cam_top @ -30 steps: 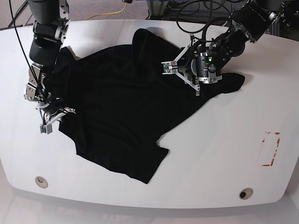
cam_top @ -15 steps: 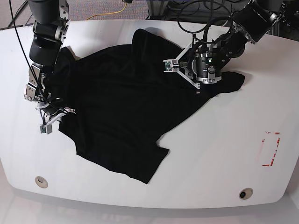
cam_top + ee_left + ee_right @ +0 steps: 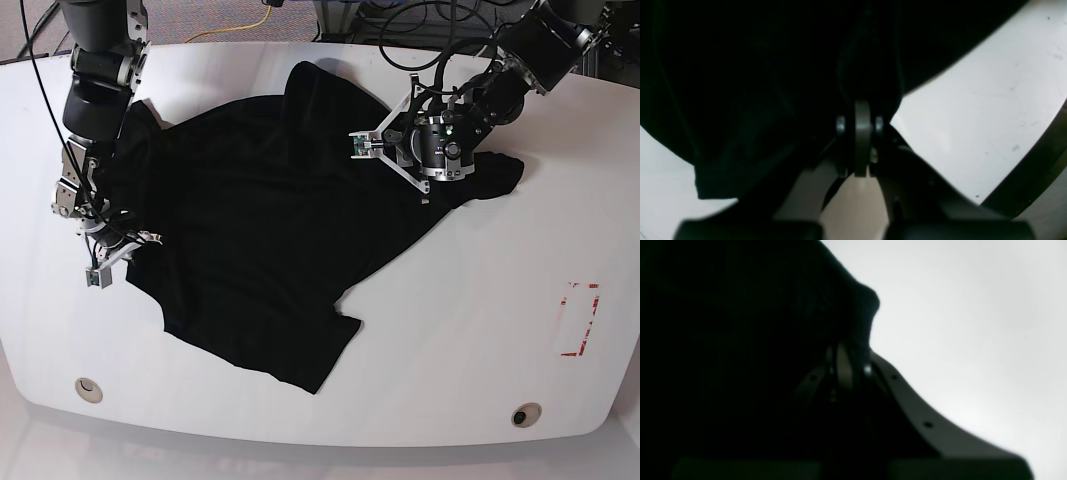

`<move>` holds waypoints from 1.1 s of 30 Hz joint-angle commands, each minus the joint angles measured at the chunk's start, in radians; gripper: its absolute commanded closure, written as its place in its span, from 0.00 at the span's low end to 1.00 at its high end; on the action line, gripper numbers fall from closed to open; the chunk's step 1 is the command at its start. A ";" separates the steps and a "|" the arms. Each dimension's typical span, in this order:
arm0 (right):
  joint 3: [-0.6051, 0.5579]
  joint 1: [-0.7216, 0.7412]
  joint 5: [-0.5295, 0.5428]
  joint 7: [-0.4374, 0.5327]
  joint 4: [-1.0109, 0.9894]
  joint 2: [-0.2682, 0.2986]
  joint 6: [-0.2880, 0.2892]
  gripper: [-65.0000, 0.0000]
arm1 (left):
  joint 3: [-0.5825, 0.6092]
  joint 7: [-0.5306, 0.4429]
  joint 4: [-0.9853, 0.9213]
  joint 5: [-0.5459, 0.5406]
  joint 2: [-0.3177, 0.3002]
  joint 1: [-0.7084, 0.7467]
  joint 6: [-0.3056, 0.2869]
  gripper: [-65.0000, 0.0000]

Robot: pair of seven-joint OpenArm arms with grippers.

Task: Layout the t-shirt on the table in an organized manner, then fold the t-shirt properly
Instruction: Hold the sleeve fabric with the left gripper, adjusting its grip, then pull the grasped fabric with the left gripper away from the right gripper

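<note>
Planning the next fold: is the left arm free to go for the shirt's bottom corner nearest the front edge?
Probably not yet. The left gripper looks shut on the t-shirt near its sleeve, so it must let go first; nothing covers that corner.

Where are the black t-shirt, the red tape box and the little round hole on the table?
t-shirt [image 3: 260, 230], base view, middle of the cloth.
red tape box [image 3: 579, 320], base view, its right edge.
little round hole [image 3: 88, 389], base view, centre of the near-left hole.

The left gripper rises from the bottom centre of the frame, its jaws pinched together on a fold of the black t-shirt (upper left), with the white table at right
</note>
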 commanded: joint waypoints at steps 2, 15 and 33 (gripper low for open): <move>0.003 0.028 0.017 0.023 0.017 0.019 0.007 1.00 | -0.001 0.014 0.027 0.039 -0.018 -0.003 -0.001 1.00; 0.003 0.049 0.017 0.023 0.015 0.019 0.004 1.00 | -0.001 0.011 0.136 0.091 -0.137 0.083 -0.001 1.00; 0.002 0.100 0.009 0.025 0.011 0.020 -0.096 1.00 | -0.209 -0.024 0.235 0.088 -0.319 0.298 -0.001 1.00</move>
